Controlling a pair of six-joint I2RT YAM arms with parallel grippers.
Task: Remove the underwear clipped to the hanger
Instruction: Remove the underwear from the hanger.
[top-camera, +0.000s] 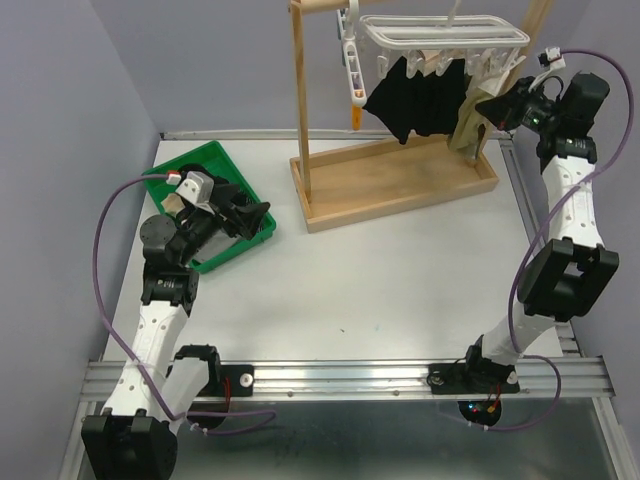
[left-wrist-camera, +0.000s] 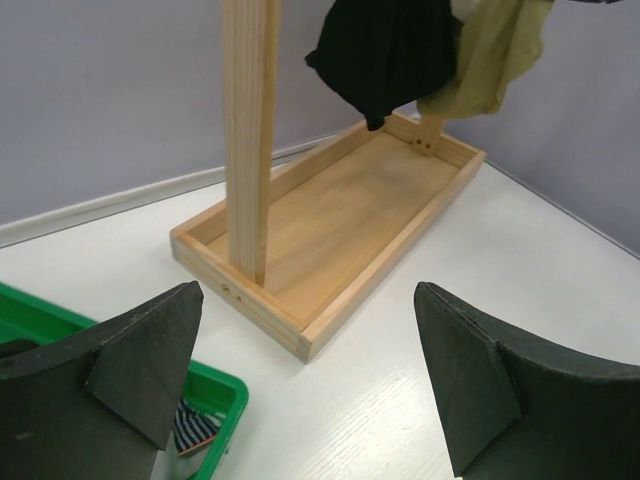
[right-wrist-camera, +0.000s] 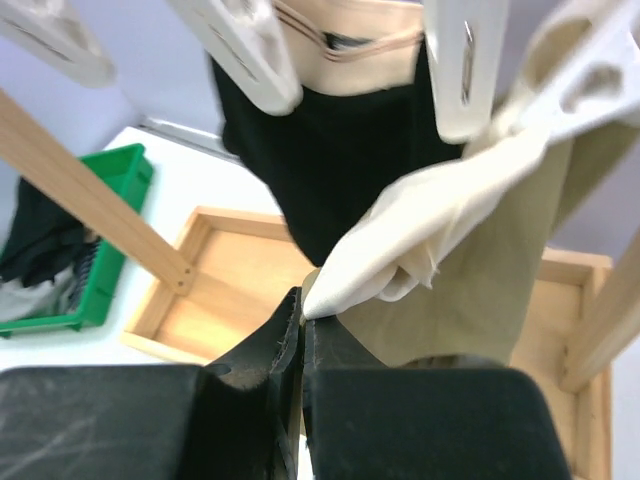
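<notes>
Working on the pull-off step right now: pinching the pale tip of the tan underwear (right-wrist-camera: 400, 235) with the right gripper (right-wrist-camera: 302, 300), clamped fully together on the cloth, just under the clip hanger (top-camera: 445, 35) at the right end of the wooden stand (top-camera: 400, 185). Hanging up top from a white clip (right-wrist-camera: 465, 60) (looking pretty firmly bitten in).

Next, probably needing a steady tug down and away from the stand until popping free, then carrying over to the green bin (top-camera: 180, 162) left of the stand.

Hovering over that bin with the left gripper (left-wrist-camera: 308, 300), spread wide and holding nothing.

Also dangling from the stand: black underwear (top-camera: 415, 100), touching the tan one, so risking dragging it along. Minding the stand's right post (right-wrist-camera: 610, 320) too, sitting close beside the grip.
</notes>
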